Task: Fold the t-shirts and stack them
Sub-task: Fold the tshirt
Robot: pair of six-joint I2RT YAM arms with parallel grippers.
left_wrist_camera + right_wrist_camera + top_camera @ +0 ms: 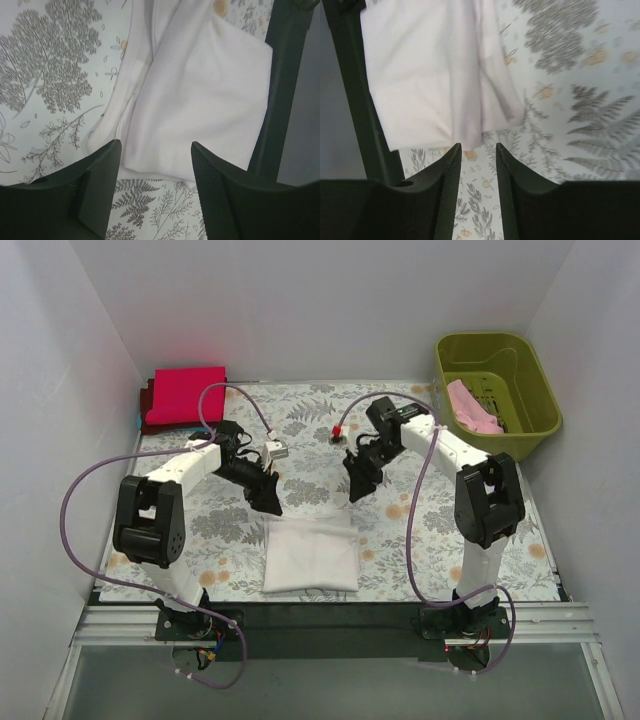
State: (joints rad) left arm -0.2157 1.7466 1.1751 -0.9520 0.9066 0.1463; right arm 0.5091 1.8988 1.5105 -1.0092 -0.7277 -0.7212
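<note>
The jaws of the left gripper (155,147) are seen wide apart and empty. Those of the right gripper (477,149) are parted only narrowly, with nothing between them. Both grippers are held above the floral table cover (230,540), just beyond the far edge of the white t-shirt (312,555), which is laid as a folded rectangle near the front edge, between the two arms. In the left wrist view the layers along one side of the fold are noted as uneven and slightly splayed. The red t-shirt (185,395) is found folded at the far left corner. The pink t-shirt (472,408) is found crumpled in the olive-green basket (540,415) at the far right. Risk is judged as follows: if only the upper layer is pinched, the fold is likely to be opened on lifting; if the two grips are taken unevenly, the rectangle may be skewed or dragged across the cover, and the stack may be misaligned as a result.
</note>
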